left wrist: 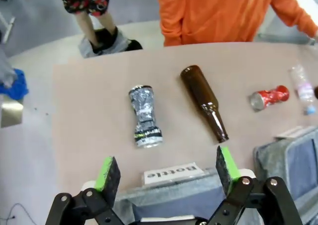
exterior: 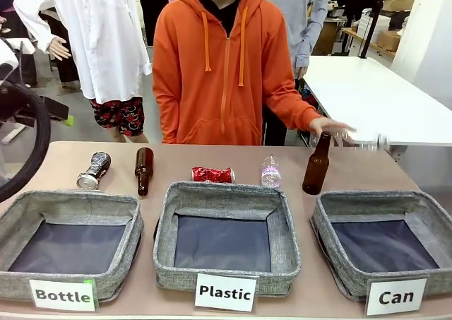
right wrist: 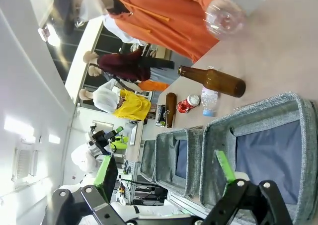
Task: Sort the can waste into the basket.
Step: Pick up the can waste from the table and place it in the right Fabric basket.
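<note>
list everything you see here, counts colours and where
red can: 1, shiny red, crushed, behind the Plastic basket
black can: 1, black and silver, lying behind the Bottle basket
brown bottles: 2, one lying right of the black can, one upright near the Can basket
clear bottles: 2, one right of the red can, one blurred in the person's hand
baskets: 3, grey, in a row at the near edge: Bottle basket, Plastic basket, Can basket
table: 1, tan
person: 1, orange hoodie, far side; hand at the right
left fingers: green pads, open
right fingers: green pads, open
</note>
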Available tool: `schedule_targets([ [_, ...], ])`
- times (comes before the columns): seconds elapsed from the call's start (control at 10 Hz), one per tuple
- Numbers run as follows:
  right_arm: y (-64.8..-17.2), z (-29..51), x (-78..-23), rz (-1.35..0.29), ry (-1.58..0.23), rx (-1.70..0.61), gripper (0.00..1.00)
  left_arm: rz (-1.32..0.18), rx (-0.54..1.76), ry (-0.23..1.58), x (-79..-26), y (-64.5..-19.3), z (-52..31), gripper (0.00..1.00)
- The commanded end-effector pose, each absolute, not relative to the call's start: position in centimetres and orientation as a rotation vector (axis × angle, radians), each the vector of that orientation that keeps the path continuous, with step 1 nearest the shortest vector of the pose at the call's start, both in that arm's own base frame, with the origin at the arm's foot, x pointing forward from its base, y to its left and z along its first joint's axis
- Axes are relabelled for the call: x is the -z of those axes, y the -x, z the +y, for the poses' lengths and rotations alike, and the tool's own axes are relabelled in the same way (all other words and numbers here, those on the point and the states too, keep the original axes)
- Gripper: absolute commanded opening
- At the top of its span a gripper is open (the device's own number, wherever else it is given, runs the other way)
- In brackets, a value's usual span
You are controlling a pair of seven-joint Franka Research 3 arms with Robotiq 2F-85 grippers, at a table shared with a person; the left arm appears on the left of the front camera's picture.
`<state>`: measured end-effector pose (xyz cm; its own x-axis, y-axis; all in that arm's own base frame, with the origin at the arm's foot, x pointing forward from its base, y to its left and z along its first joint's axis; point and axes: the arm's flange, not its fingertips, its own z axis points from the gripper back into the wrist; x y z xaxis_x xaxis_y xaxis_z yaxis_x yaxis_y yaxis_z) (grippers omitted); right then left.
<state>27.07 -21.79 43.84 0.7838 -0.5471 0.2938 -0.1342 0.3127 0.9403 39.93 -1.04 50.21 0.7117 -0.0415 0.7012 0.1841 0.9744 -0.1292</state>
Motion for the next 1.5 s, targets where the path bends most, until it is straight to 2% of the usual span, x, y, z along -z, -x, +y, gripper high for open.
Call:
schedule_targets([
  [0.0, -27.4, -22.0, -43.9, -0.688, -1.251, 0.275, 1.00, -0.735, 0.128, 0.294, -51.5, -38.5, 0.2, 1.00],
  [0.1, -27.4, -22.0, -43.9, -0.688, -1.251, 0.275, 1.00, -0.770, 0.126, 0.196, -50.2, -39.9, -1.0, 1.00],
  [0.2, -27.4, -22.0, -43.9, -0.688, -1.251, 0.275, 1.00, -0.706, 0.209, 0.158, -50.4, -40.5, -1.8, 1.00],
  [0.3, -27.4, -22.0, -43.9, -0.688, -1.251, 0.275, 1.00, -0.559, 0.249, 0.134, -50.7, -43.3, -1.9, 1.00],
  [0.6, -27.4, -22.0, -43.9, -0.688, -1.251, 0.275, 1.00, -0.267, 0.197, 0.104, -48.4, -51.1, -2.0, 1.00],
  [0.8, -27.4, -22.0, -43.9, -0.688, -1.251, 0.275, 1.00, -0.152, 0.150, 0.112, -45.5, -54.8, -2.3, 1.00],
  [1.1, -27.4, -22.0, -43.9, -0.688, -1.251, 0.275, 1.00, -0.110, 0.066, 0.132, -41.3, -58.9, -2.2, 1.00],
  [1.4, -27.4, -22.0, -43.9, -0.688, -1.251, 0.275, 1.00, -0.062, 0.067, 0.149, -37.5, -61.1, -2.3, 1.00],
])
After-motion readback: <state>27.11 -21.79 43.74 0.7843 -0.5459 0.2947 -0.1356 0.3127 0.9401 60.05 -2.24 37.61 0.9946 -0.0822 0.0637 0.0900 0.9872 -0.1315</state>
